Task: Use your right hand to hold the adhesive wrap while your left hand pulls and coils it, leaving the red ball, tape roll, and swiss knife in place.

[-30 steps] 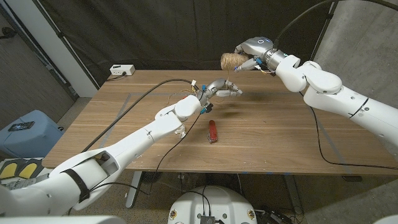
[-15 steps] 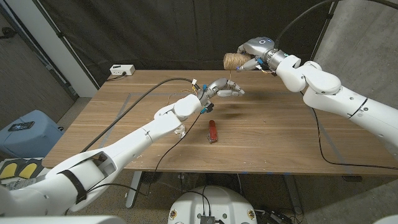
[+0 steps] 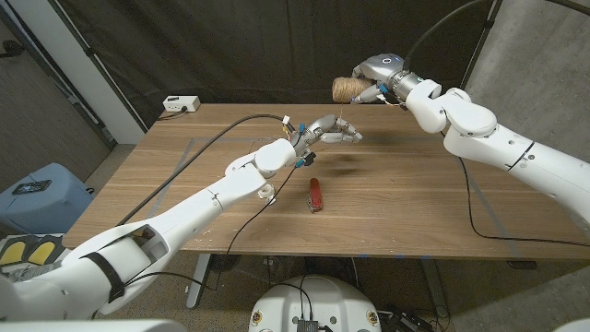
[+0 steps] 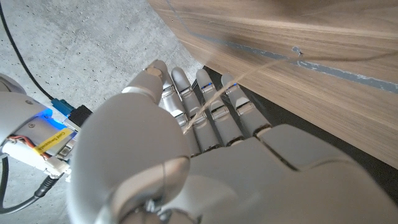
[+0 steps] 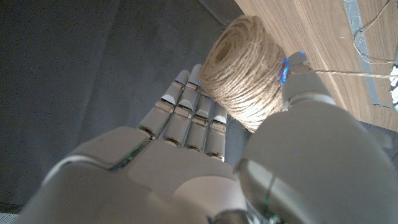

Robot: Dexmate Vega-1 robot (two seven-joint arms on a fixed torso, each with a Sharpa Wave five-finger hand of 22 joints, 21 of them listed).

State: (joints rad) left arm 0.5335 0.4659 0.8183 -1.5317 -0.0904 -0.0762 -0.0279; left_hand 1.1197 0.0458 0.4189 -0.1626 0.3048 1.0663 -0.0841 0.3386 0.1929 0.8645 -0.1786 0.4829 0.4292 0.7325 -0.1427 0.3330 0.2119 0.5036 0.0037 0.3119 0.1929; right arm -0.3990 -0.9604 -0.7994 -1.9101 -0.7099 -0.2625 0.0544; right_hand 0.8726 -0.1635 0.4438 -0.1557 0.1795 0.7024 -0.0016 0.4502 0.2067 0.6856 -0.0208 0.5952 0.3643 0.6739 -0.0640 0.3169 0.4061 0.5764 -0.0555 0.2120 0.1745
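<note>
From the head view, I had my right hand (image 3: pixel 376 76) at about one o'clock above the table's (image 3: pixel 415 198) far edge, clasping the twine ball (image 3: pixel 345 89), which is what the pictures showed rather than adhesive wrap. My left hand (image 3: pixel 334 133) hovered near twelve o'clock, fingers curled; the swiss knife (image 3: pixel 315 195) lay toward six o'clock of it, untouched. In the left wrist view, a strand (image 4: pixel 214 102) crossed my fingers (image 4: pixel 208 102), pinched there. In the right wrist view, fingers and thumb cradled the ball firmly. I judged steady tension and small loops best, keeping the ball still.
</note>
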